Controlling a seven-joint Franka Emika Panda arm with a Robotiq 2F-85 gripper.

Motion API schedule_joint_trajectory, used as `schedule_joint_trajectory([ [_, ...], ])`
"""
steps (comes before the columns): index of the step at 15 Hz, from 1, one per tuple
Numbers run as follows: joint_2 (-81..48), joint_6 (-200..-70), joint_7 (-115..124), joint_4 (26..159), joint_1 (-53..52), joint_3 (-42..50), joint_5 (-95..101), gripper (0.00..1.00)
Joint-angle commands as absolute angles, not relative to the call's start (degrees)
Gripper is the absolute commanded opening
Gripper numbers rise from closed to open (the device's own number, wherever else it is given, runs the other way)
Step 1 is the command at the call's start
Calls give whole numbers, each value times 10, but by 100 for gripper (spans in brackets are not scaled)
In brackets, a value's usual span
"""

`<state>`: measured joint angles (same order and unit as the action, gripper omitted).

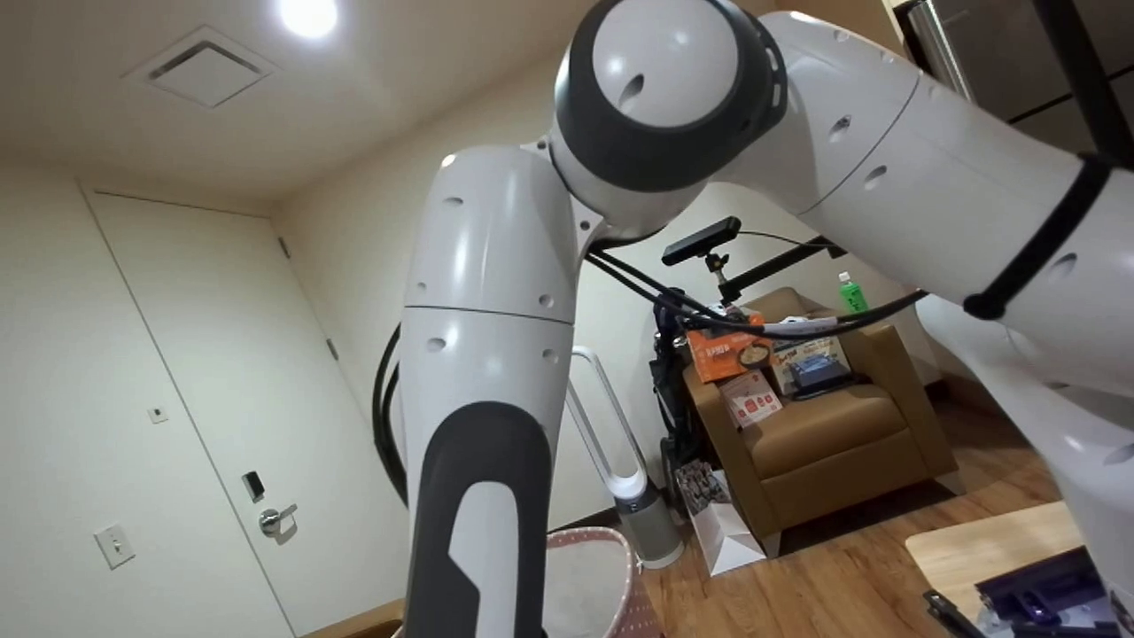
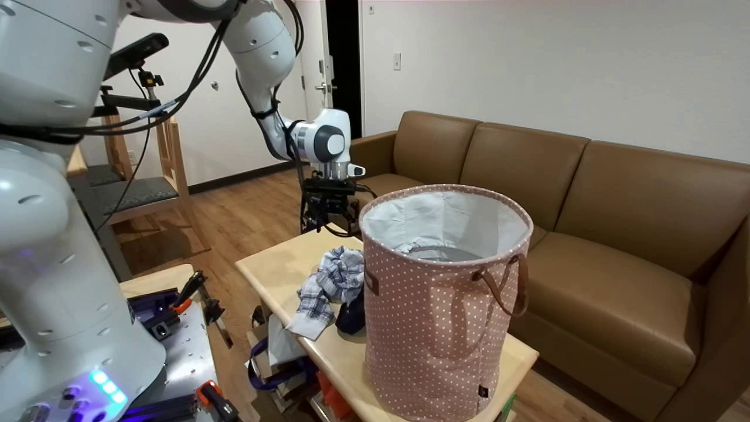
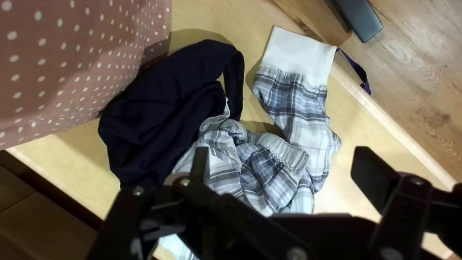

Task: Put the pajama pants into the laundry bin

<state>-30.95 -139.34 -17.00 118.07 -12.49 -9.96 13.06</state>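
Observation:
The pajama pants, grey and white plaid with a pale cuff, lie crumpled on the small wooden table. They show in an exterior view [image 2: 341, 275] and in the wrist view [image 3: 267, 173]. The laundry bin [image 2: 433, 328], pink with white dots, a white lining and brown handles, stands upright on the same table beside the pants. It also shows in an exterior view [image 1: 641, 611] and in the wrist view [image 3: 72, 72]. My gripper [image 3: 281, 159] is open and empty above the pants, its fingers spread wide. It also shows in an exterior view [image 2: 329, 205], just left of the bin's rim.
A dark navy cloth [image 3: 158, 115] lies between the pants and the bin, touching the pants. The wooden table's [image 2: 269, 264] edge runs close to the pants' cuff. A brown sofa [image 2: 621, 281] stands behind the bin. Bags and boxes sit below the table's near edge.

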Motion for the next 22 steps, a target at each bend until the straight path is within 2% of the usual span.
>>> schedule_joint_trajectory([
  [1, -346, -1415, -171, 1153, -112, -124, 93, 100],
  [5, -470, -1378, -154, 1028, -141, -138, 60, 100],
  [13, -670, -1305, -48, 784, -264, -58, 124, 100],
  [14, -680, -1290, -56, 766, -263, -62, 123, 100],
  [15, -649, -1325, -62, 825, -252, -72, 119, 100],
  [17, -673, -1310, -62, 790, -258, -70, 119, 100],
  [22, -693, -1393, -40, 780, -262, -55, 123, 100],
])
